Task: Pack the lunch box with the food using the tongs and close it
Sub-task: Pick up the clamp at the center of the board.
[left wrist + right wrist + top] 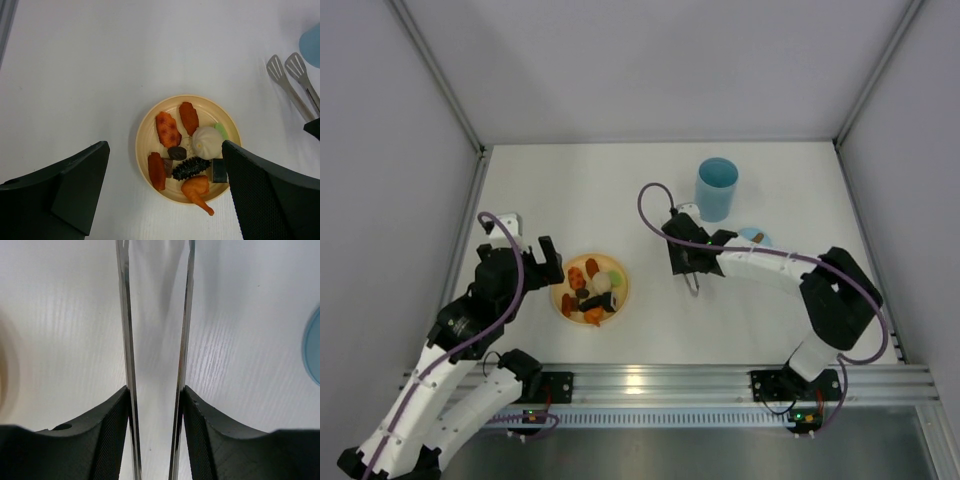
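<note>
The tongs [126, 340] are just above the white table, and my right gripper [156, 395] is shut on them, one black finger pressing the outside of each slim metal arm. From above, that gripper [688, 262] sits left of the blue lid [754, 237], and the tongs [693, 283] poke out toward the near edge. The light blue lunch box [717, 187] stands open behind them. The food [592, 290] is piled on a yellow plate [560, 300]. My left gripper [164, 150] hangs open above the plate [142, 137], holding nothing. The spatula tips of the tongs [290, 82] show at the upper right of its view.
Grey walls close in the table on the left, right and back. An aluminium rail [650, 380] runs along the near edge between the arm bases. The lid's rim [312, 347] shows at the right edge of the right wrist view.
</note>
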